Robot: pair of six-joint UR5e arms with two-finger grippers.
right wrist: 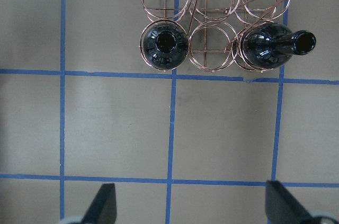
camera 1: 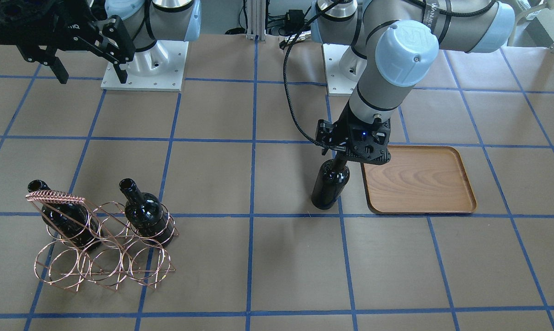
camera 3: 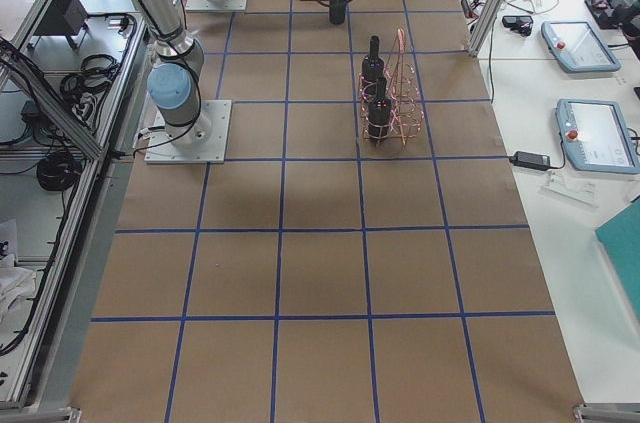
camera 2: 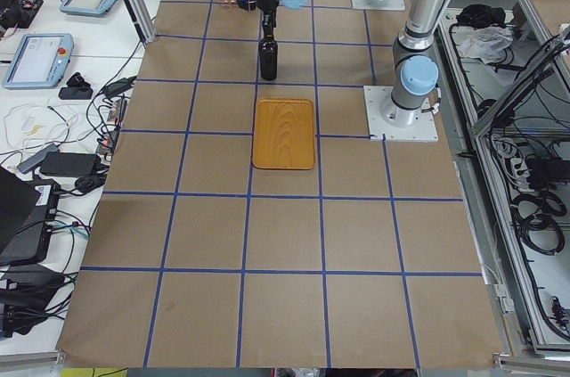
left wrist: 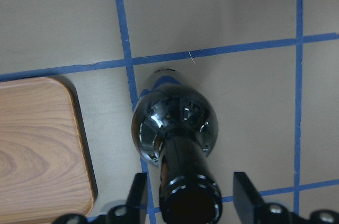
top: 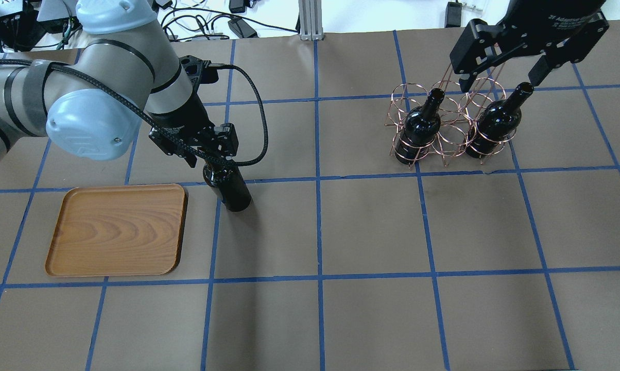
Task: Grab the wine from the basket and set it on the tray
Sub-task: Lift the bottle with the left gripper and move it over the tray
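**Left gripper** [left wrist: 187, 179]: the fingers [left wrist: 137, 195] bracket the neck of the wine [camera 1: 330, 184]. A narrow gap shows on each side, so the jaws are not clamped. The wine stands upright on the table [camera 1: 258, 257] directly below the gripper. The tray [camera 1: 419, 179] lies just beside the wine, not touching it.

**Right gripper** [right wrist: 190, 187]: the jaws are spread wide and hold nothing. The basket [camera 1: 103, 248] sits ahead of the fingertips and holds two bottles [right wrist: 164, 44].

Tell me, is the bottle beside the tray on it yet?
No, off: the wine stands on the table beside the tray, clear of its rim.
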